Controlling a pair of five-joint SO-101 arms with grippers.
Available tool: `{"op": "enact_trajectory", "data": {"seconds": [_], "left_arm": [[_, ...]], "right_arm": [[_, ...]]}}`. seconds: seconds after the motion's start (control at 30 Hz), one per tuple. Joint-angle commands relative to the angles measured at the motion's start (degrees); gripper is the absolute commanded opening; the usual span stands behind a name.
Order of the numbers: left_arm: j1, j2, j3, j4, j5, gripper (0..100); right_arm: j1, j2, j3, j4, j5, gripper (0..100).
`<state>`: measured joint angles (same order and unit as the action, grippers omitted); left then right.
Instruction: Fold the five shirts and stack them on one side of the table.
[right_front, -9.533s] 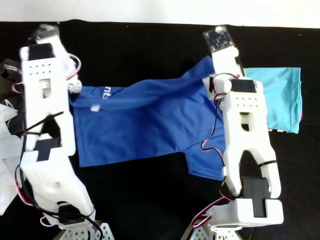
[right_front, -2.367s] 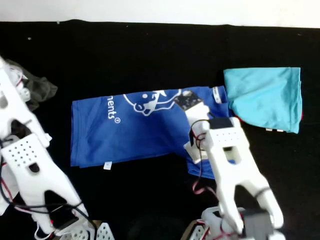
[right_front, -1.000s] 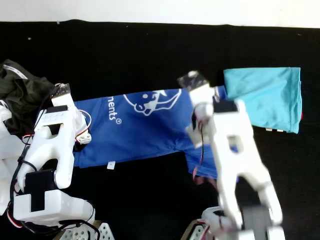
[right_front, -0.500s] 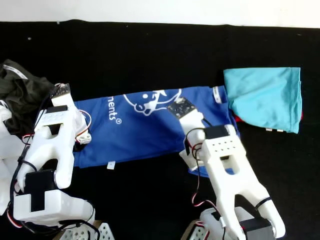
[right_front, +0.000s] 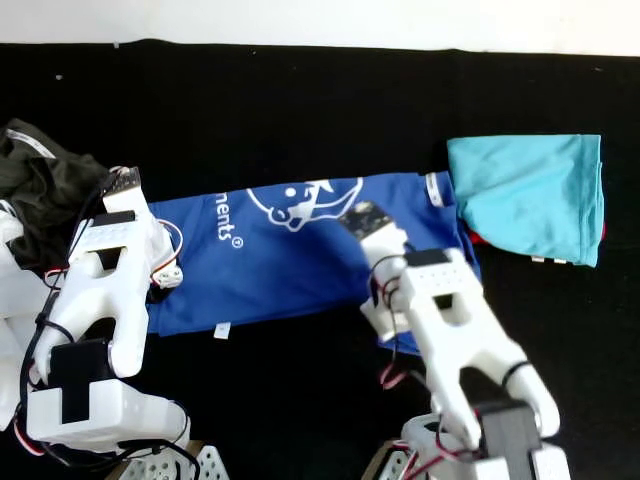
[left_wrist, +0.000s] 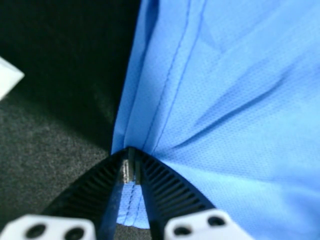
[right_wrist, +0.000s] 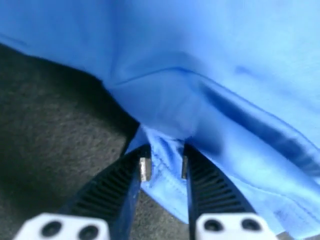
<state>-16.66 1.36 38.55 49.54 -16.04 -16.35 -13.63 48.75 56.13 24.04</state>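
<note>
Pinching the blue shirt (right_front: 290, 265) at its left hem, the left gripper (left_wrist: 129, 169) is clamped tight on fabric. The right gripper (right_wrist: 162, 167) is partly open around a fold of the shirt's lower right edge. The shirt lies flat mid-table (right_front: 300, 100), print up. 1 folded teal shirt (right_front: 530, 200) touches its right end; a dark heap (right_front: 40, 190) sits far left.

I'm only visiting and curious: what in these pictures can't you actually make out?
High view: the right arm covers the blue shirt's near right corner.
High view: the dark clothes are cut by the left edge.
High view: a red thing under the turquoise shirt, mostly hidden.
</note>
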Motion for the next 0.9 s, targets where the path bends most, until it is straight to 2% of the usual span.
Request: {"op": "enact_trajectory", "data": {"seconds": [0.0,0.7,0.87], "left_arm": [[0.84,0.40,0.04,-1.58,0.18,1],[0.84,0.40,0.04,-1.58,0.18,1],[0.84,0.40,0.04,-1.58,0.18,1]], "right_arm": [[2.42,1.80,-4.00,-0.48,0.70,10.8],[2.42,2.68,-6.46,0.22,0.70,10.8],[2.33,2.59,-10.51,6.73,0.62,10.8]]}}
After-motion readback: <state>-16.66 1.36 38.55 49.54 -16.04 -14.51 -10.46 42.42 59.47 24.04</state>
